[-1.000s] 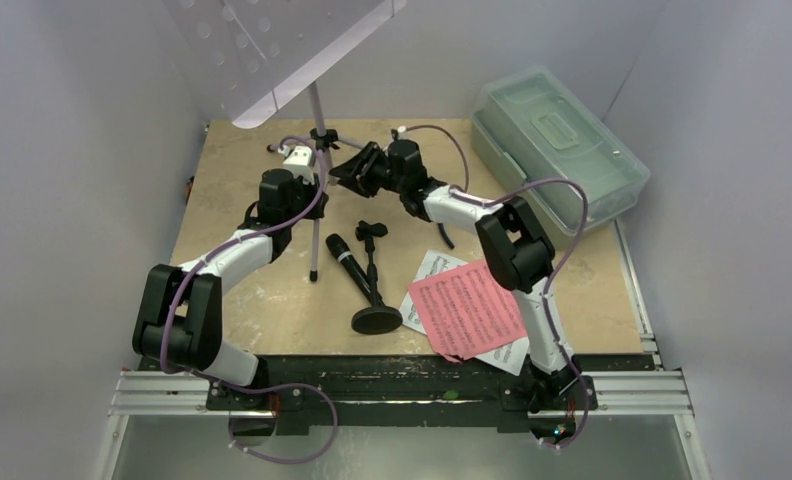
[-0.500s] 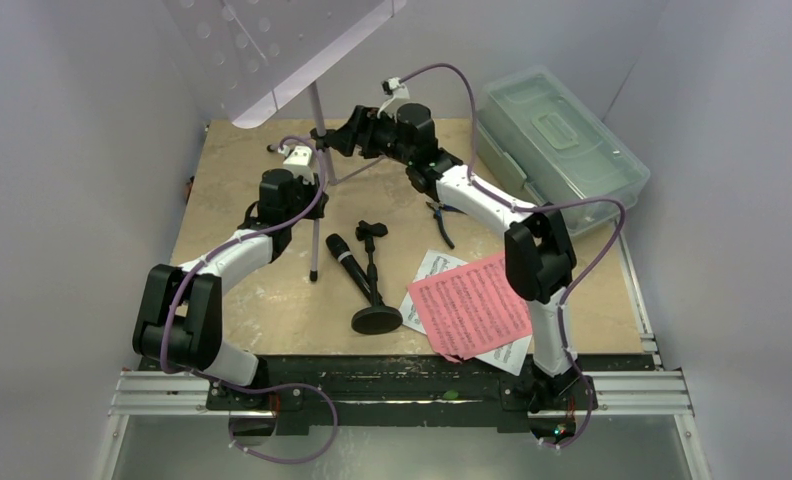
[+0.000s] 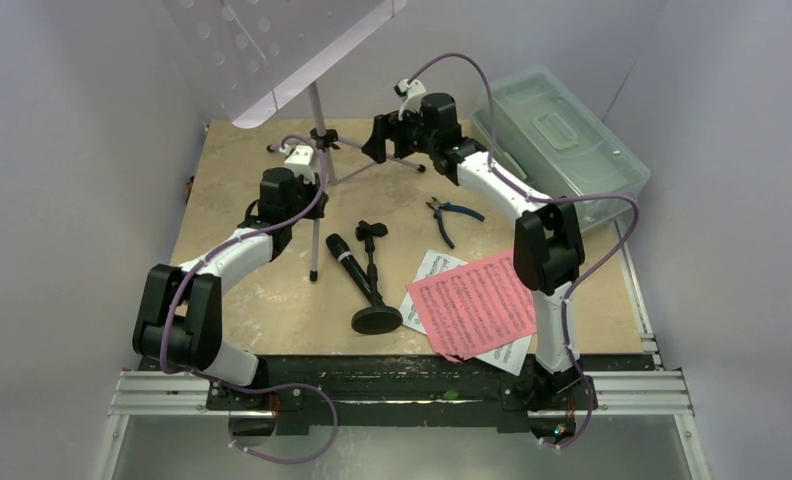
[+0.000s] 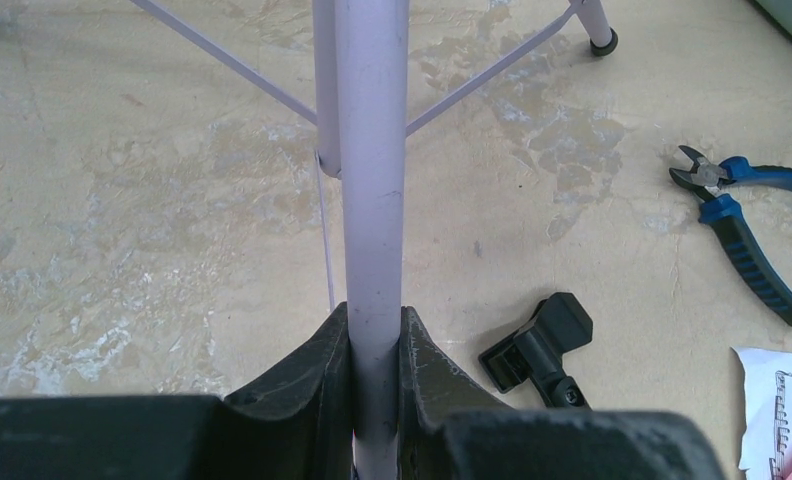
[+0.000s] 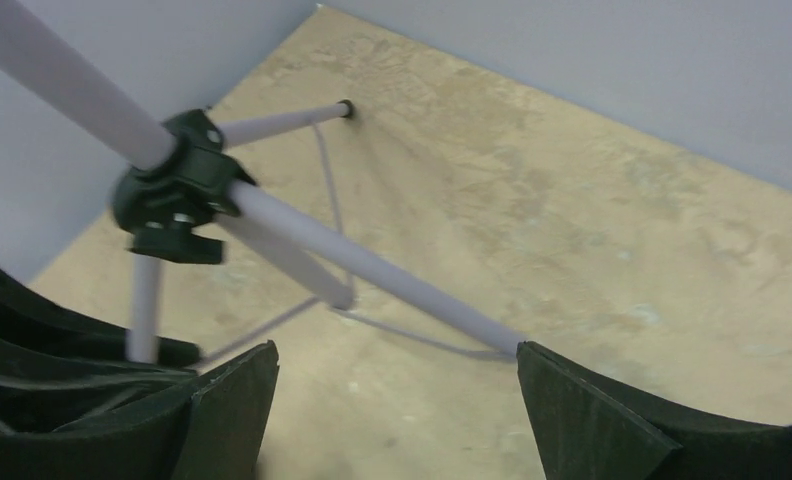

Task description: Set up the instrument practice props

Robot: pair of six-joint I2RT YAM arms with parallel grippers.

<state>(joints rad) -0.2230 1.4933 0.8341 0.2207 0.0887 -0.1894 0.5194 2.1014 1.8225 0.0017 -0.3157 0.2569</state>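
The lavender music stand stands at the back of the table, its hole-punched tray high up. My left gripper is shut on a lavender tube of the stand just below the tripod hub, jaws tight on both sides. My right gripper is open and empty beside the stand's right leg, which runs on past one fingertip. The black microphone lies flat and the short mic stand stands upright mid-table. Pink sheet lies on white sheets.
Blue-handled pliers lie right of the stand and show in the left wrist view. The clear lidded box sits at the back right. Grey walls close in the table. The mic stand's clip is near my left gripper.
My right arm has risen and drawn back to the right, away from the tripod hub, uncovering the pliers. The left gripper and the stand have not moved.
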